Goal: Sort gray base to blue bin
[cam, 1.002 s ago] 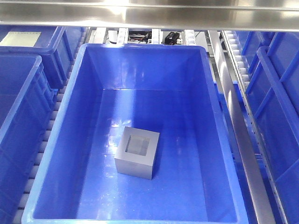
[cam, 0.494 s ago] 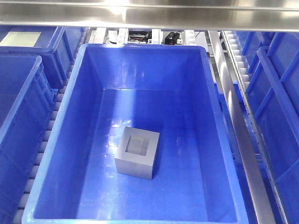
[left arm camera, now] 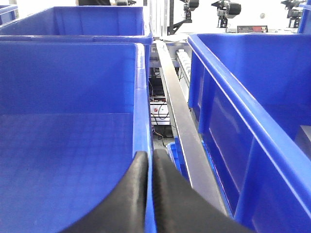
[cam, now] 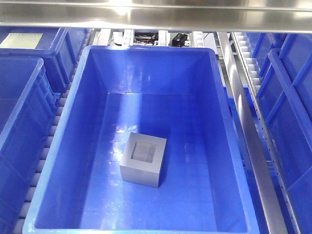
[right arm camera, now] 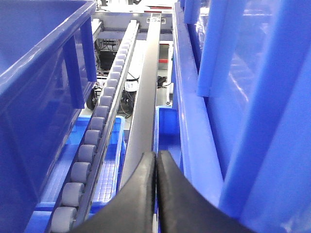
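The gray base (cam: 144,159) lies on the floor of the blue bin (cam: 146,50), a little left of centre, with its square pocket facing up. Neither gripper shows in the front view. In the left wrist view my left gripper (left arm camera: 150,158) is shut with nothing in it, hanging over the rim between a bin on its left and the blue bin (left arm camera: 228,87) on its right. A gray sliver (left arm camera: 305,141) shows inside that bin at the frame edge. My right gripper (right arm camera: 156,156) is shut and empty, above a metal rail (right arm camera: 146,97).
More blue totes stand on the left (cam: 19,107) and right (cam: 292,122) of the bin. A steel shelf bar (cam: 156,17) crosses the top. A roller track (right arm camera: 92,141) and a slanted metal rail (cam: 248,136) run beside the bin.
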### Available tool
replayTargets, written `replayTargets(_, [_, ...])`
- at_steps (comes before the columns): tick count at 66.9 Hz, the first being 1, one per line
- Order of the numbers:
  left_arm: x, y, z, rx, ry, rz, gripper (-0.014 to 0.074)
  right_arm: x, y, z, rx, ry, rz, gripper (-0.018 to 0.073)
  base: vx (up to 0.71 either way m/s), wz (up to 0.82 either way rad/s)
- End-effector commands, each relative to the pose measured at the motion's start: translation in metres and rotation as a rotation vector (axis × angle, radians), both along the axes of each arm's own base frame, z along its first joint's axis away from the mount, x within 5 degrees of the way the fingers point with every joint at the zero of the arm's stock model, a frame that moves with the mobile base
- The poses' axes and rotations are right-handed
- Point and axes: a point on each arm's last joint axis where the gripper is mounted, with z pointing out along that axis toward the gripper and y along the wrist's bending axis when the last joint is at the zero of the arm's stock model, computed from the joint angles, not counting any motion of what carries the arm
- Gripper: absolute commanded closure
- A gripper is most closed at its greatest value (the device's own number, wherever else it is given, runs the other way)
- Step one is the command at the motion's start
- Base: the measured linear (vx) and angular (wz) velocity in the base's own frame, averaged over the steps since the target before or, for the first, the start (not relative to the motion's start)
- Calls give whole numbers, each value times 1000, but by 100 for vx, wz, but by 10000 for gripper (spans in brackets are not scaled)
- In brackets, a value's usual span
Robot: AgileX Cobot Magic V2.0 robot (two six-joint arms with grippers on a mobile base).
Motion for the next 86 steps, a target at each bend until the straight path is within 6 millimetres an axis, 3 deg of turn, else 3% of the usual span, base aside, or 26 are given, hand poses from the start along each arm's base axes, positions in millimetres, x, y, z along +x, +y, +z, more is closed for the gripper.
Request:
replayTargets(1, [-2, 0, 11, 0, -95, -3, 603, 0, 0, 6, -21, -82, 3, 564, 0, 0])
replayTargets(86, [-2, 0, 11, 0, -95, -3, 603, 0, 0, 6, -21, -80, 2, 564, 0, 0])
